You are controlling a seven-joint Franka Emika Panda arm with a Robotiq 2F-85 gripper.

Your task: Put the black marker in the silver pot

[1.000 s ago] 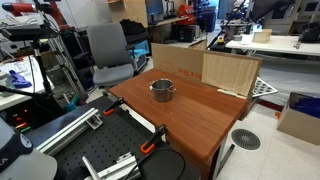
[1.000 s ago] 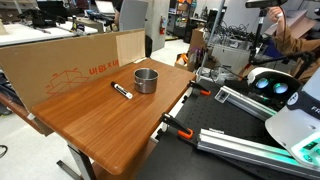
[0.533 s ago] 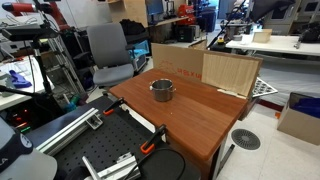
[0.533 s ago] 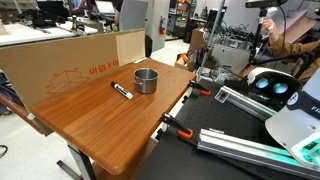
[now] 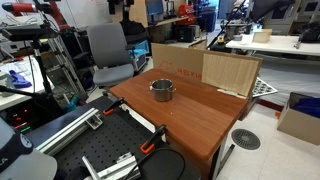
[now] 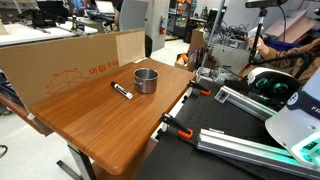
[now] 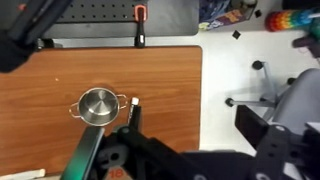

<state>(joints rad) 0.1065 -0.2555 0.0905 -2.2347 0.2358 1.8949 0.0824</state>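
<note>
The silver pot point(image 5: 162, 90) stands on the wooden table point(image 5: 200, 120); it shows in both exterior views point(image 6: 146, 80) and in the wrist view point(image 7: 97, 105). The black marker point(image 6: 122, 91) lies flat on the table beside the pot, apart from it. In the wrist view the marker point(image 7: 133, 112) lies just right of the pot, its lower end hidden by my gripper. My gripper point(image 7: 170, 160) shows as a dark blurred body along the bottom of the wrist view, high above the table. Its fingers are open, spread apart.
A tan cardboard box point(image 5: 200, 68) stands along the table's far edge point(image 6: 70, 65). A grey office chair point(image 5: 108, 50) stands beside the table. Orange-handled clamps point(image 6: 175, 128) grip the table edge next to the robot's base rails.
</note>
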